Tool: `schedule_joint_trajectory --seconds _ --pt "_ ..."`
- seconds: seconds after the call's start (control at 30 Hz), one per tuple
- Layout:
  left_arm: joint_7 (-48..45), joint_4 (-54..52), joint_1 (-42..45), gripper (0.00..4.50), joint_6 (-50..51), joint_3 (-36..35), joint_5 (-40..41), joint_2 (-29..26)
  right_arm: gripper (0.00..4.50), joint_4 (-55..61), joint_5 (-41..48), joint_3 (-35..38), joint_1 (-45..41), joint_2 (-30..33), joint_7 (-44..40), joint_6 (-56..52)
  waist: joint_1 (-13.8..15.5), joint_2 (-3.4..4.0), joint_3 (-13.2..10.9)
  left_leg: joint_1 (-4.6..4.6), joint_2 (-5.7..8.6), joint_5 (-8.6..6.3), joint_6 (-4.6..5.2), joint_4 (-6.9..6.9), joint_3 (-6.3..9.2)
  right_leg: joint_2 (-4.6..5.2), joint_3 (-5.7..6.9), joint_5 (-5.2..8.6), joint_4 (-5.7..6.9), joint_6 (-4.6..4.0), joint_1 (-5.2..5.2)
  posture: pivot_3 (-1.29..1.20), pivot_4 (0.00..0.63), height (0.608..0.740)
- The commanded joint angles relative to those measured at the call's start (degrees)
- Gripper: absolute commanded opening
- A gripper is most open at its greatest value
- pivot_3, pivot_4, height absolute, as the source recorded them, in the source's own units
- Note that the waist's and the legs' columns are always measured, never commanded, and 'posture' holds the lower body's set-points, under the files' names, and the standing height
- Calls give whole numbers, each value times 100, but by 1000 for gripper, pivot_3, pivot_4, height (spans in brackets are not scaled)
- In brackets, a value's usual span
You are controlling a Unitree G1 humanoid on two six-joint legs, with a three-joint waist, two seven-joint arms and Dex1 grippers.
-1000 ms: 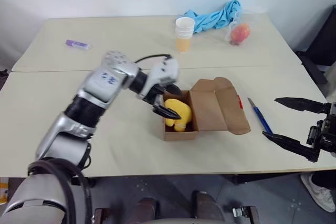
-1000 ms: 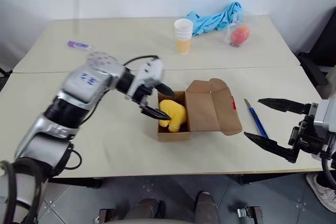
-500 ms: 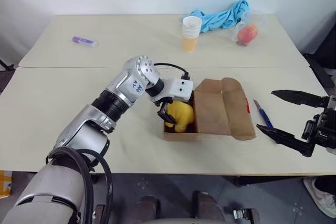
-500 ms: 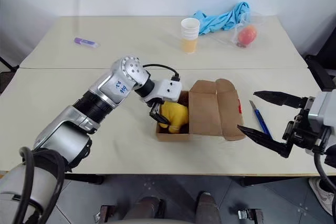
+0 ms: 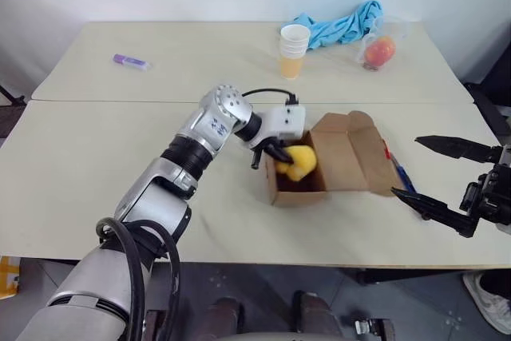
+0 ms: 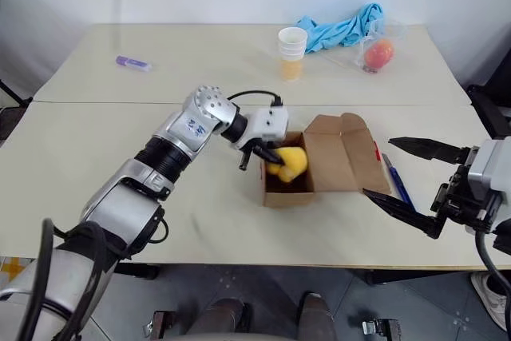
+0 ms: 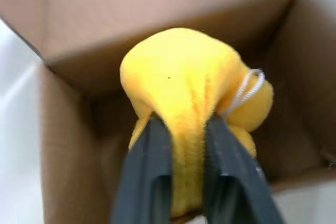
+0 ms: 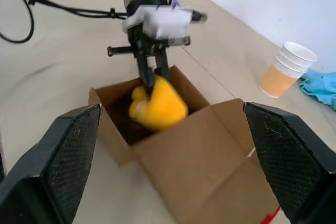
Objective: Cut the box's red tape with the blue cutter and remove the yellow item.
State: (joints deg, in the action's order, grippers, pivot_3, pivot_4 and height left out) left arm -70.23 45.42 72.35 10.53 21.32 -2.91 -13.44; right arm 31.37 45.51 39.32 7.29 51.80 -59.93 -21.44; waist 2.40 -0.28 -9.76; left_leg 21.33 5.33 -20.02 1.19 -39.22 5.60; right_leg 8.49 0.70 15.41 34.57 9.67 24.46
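The box's (image 6: 315, 165) raised lid flap hides little of the blue cutter (image 6: 393, 183), leaving most of its length in view beside it, and shows the red tape (image 6: 377, 152) as a thin sliver at its edge. The yellow item's (image 7: 184, 93) lower part is covered by the left claw's (image 7: 186, 166) fingers (image 7: 149, 171), blurred. The right claw's (image 8: 173, 166) fingers are cut off by the right wrist view's edges.
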Motion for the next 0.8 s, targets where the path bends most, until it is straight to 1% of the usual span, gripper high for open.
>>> schedule_joint_trajectory --seconds 0.03,0.17,0.23,0.3,0.37,0.47,0.5,0.57,0.63,0.73,0.8 --pt "77 -179 114 13 184 -1331 1169 25 4500 6 34 -18 -72 -130 92 110 -14 0 0 0 -1 0 0 1 0 0 0 0 1 0 1 0 150 740" --pt "247 -339 -322 13 244 -2557 2137 -177 4500 0 109 -342 -277 -315 250 91 -96 1 0 -3 -8 1 -2 0 1 3 -1 0 10 0 3 0 150 740" --pt "491 -611 -968 13 101 -3106 2323 -658 4500 54 158 -791 -536 -528 388 82 -175 3 2 -12 -11 2 -4 2 0 3 -1 0 14 0 4 0 150 740" --pt "721 -916 -1440 13 15 -3396 2408 -949 4500 71 159 -1081 -723 -676 454 90 -280 8 5 -37 -10 -2 -12 9 22 0 -3 1 22 -1 10 0 150 740" --pt "916 -1128 -1762 13 91 -3595 2509 -1131 4500 58 141 -1291 -855 -776 473 102 -267 5 3 -35 -10 -4 -20 10 25 -3 -2 1 40 -2 33 0 150 740" --pt "1226 -1374 -3111 13 -178 -4093 2258 -2041 4500 -91 -144 -2263 -1380 -1134 272 309 -275 -4 4 -22 -1 -4 -19 -10 36 1 -2 -3 49 -10 41 0 150 740" --pt "1290 -1444 -3362 13 -222 -4156 2242 -2193 4500 -134 -215 -2438 -1480 -1199 220 359 -309 -4 4 -31 -2 -6 -19 -7 35 0 -2 -5 48 -13 39 0 150 740" --pt "1524 -1723 -4230 13 -130 -4632 2411 -2525 4500 -526 -568 -3056 -1969 -1493 -14 651 -353 -3 4 -38 -2 -8 -22 8 37 0 -1 -4 50 -16 52 0 150 740" --pt "1747 -1978 -4802 13 -132 -4943 2504 -2693 4500 -881 -773 -3426 -2345 -1707 -157 815 -357 -3 4 -27 -1 -9 -22 3 37 1 1 -6 54 -22 66 0 150 740" --pt "1959 -1996 -5107 13 15 -5108 2618 -2727 4500 -1127 -966 -3525 -2514 -1833 -243 1059 -164 -4 4 -18 4 -8 -21 -7 49 5 11 -13 56 -33 63 0 150 740" --pt "2096 -2038 -5257 746 177 -5180 2683 -2706 4500 -1185 -1006 -3536 -2523 -1877 -258 1145 -70 -4 4 -14 3 -8 -22 -19 70 3 30 -22 53 -48 51 0 150 740"
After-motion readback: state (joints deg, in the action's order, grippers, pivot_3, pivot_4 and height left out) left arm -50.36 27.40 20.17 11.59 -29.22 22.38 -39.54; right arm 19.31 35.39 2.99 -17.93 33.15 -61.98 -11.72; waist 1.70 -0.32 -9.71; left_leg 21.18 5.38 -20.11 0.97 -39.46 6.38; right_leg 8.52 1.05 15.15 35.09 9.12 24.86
